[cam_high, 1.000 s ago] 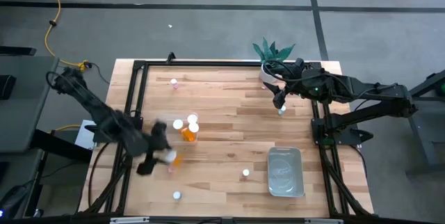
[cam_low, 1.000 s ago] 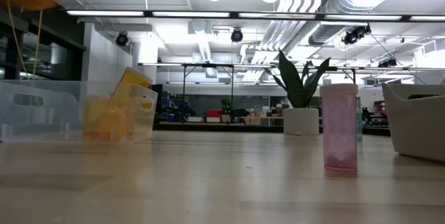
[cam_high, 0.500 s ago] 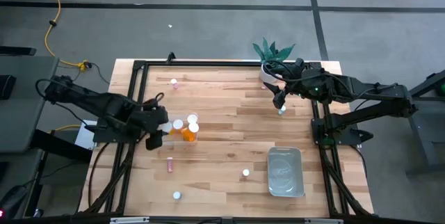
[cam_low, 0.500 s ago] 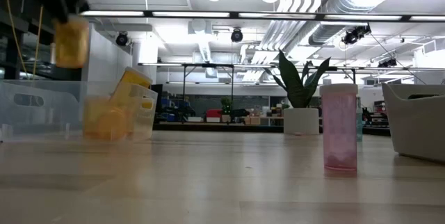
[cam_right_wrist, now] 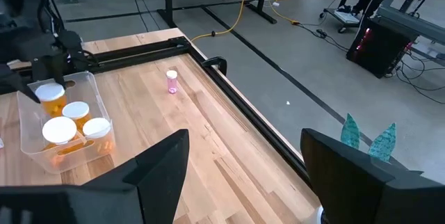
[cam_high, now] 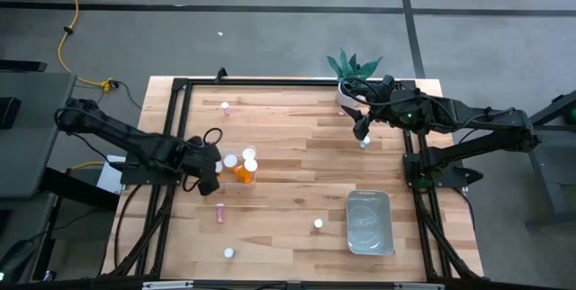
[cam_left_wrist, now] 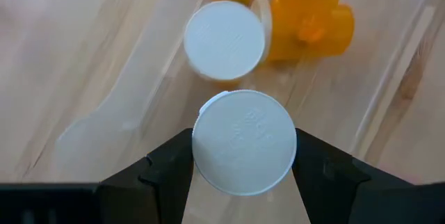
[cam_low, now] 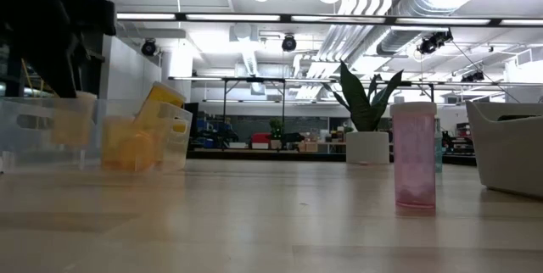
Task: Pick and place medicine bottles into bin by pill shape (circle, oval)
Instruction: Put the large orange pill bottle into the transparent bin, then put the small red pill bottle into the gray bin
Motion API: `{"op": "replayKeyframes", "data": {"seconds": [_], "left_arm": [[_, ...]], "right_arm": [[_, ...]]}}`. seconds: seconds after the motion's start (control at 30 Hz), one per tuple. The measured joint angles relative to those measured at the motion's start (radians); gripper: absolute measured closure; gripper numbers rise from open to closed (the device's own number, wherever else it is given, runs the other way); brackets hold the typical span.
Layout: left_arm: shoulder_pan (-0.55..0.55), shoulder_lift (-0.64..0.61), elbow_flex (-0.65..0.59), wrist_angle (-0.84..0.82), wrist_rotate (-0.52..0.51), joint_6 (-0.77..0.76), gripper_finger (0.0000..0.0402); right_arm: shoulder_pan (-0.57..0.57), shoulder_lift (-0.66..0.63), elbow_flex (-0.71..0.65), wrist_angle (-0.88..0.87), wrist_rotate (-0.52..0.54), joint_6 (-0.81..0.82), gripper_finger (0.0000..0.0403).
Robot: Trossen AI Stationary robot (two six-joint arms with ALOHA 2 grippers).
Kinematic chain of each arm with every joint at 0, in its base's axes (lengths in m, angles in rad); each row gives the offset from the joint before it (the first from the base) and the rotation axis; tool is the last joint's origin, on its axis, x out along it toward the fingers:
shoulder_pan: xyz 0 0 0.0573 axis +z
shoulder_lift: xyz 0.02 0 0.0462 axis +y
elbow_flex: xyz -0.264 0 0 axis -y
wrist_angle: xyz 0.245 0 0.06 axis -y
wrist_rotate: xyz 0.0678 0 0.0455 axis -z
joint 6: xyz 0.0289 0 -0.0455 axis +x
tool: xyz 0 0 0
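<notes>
Left wrist view showed a white-capped bottle [cam_left_wrist: 243, 152] clamped between the left gripper's [cam_left_wrist: 243, 165] fingers, held over the clear bin [cam_right_wrist: 28, 130], with another capped bottle [cam_left_wrist: 224, 40] and orange bottles [cam_left_wrist: 306, 15] just ahead inside it. Step judged: placing into the bin. Next move likely needs lowering a bit, then spreading the fingers. Right gripper [cam_right_wrist: 243, 165] was partly open, holding nothing, parked well apart at the table's [cam_high: 297, 146] far edge.

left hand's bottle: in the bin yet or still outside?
In, not released. Left hand grips the white-capped orange bottle inside the clear plastic bin, beside other bottles.
</notes>
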Motion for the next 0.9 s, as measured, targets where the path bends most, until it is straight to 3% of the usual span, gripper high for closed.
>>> {"op": "replayKeyframes", "data": {"seconds": [0.3, 0.57, 0.73, 0.9], "left_arm": [[0.0, 0.0, -0.063, 0.058, -0.004, -0.029, 0.0194], [0.0, 0.0, -0.059, 0.069, -0.015, -0.003, 0.0144], [0.0, 0.0, -0.024, 0.05, -0.01, -0.001, 0.011], [0.0, -0.017, 0.105, -0.018, -0.012, 0.078, 0.0097]], "right_arm": [[0.0, 0.0, 0.0, 0.0, 0.0, 0.0, 0.0134], [0.0, 0.0, 0.0, 0.0, 0.001, 0.0, 0.0134], [0.0, 0.0, 0.0, 0.0, 0.002, 0.0, 0.0134], [0.0, 0.0, 0.0, 0.0, 0.002, 0.0, 0.0134]]}}
